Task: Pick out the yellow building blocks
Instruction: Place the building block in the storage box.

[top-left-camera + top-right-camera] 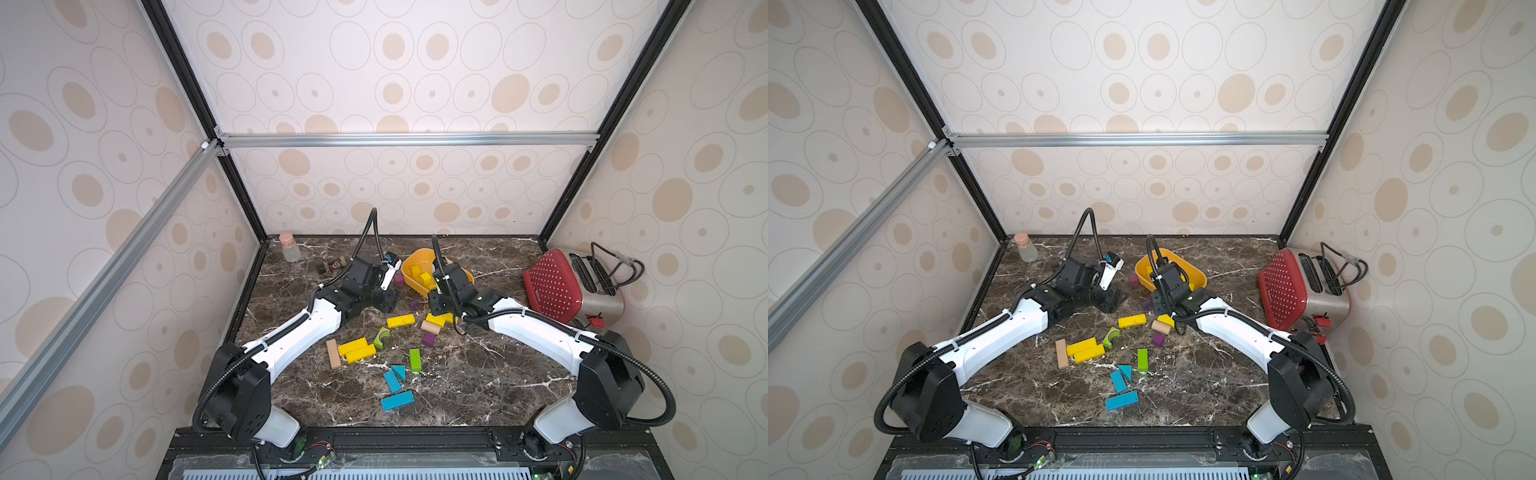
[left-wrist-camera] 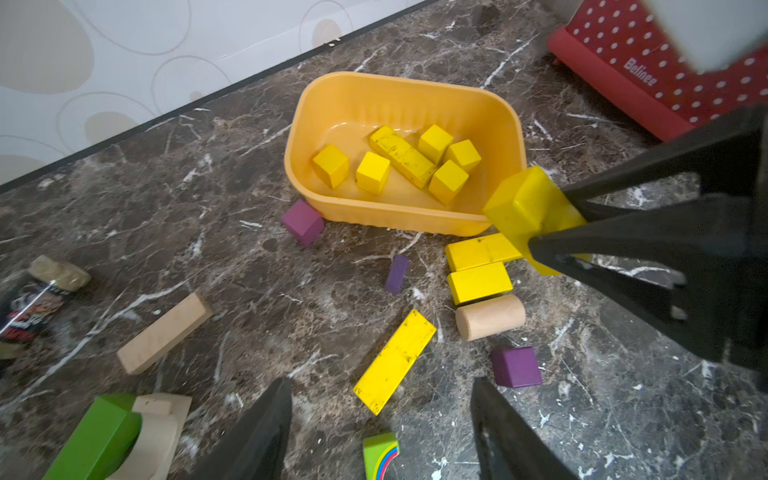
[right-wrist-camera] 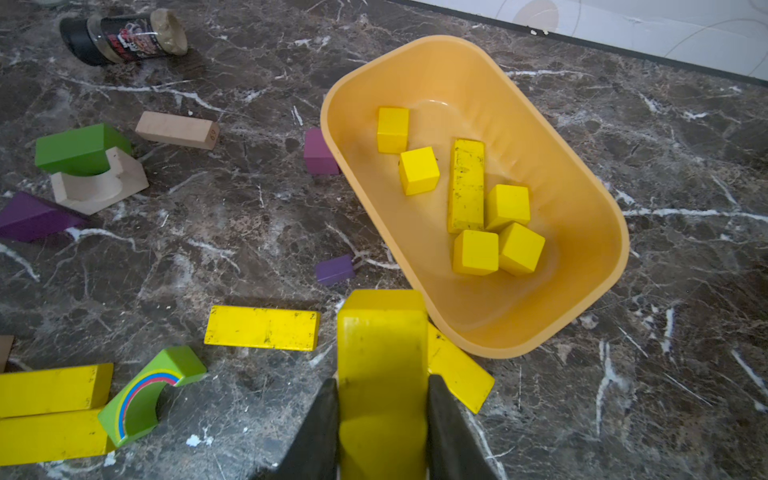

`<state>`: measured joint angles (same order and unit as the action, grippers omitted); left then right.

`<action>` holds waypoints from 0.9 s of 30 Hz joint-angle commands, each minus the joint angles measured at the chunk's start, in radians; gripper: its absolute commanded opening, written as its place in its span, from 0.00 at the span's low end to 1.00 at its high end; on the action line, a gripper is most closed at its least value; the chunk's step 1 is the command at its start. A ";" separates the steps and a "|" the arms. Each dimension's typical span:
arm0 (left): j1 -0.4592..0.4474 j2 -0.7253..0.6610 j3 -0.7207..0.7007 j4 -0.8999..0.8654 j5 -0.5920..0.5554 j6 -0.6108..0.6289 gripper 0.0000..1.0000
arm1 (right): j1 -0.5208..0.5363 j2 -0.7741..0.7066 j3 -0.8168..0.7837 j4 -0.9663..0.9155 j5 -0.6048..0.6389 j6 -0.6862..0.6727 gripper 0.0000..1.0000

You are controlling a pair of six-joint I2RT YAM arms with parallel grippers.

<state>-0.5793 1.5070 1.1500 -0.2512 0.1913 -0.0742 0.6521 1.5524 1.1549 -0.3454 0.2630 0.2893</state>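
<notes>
Right gripper point(image 3: 382, 386): closed tight on one yellow block point(image 3: 382, 332), just beside the rim of the tub point(image 3: 457, 70).
Left gripper point(image 2: 381, 384): half open, holding nothing.
Tub: by the back edge of the desk point(image 1: 478, 382), six yellow blocks point(image 3: 465, 185) inside.
Desk middle: more yellow blocks point(image 1: 357, 350) lie loose.

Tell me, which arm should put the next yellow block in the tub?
Right. The right fingers are shut on a yellow block beside the tub. The left fingers are open and hold nothing, so that arm would first have to pick one up.
</notes>
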 commanded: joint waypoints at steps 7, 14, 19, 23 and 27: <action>0.004 0.109 0.101 -0.002 0.065 0.044 0.67 | -0.086 0.091 0.036 0.055 -0.065 -0.019 0.08; 0.004 0.195 0.152 0.003 0.049 0.058 0.67 | -0.156 0.179 0.100 0.088 -0.136 -0.016 0.08; 0.007 0.242 0.200 0.002 0.050 0.081 0.67 | -0.199 0.271 0.188 0.090 -0.169 -0.036 0.08; 0.024 0.241 0.187 0.007 0.060 0.098 0.68 | -0.235 0.381 0.284 0.078 -0.207 -0.039 0.08; 0.037 0.238 0.174 -0.003 0.036 0.121 0.68 | -0.253 0.474 0.370 0.076 -0.259 -0.021 0.08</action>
<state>-0.5549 1.7504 1.3029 -0.2481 0.2398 -0.0013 0.4091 1.9835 1.4765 -0.2649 0.0502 0.2676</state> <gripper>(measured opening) 0.676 0.303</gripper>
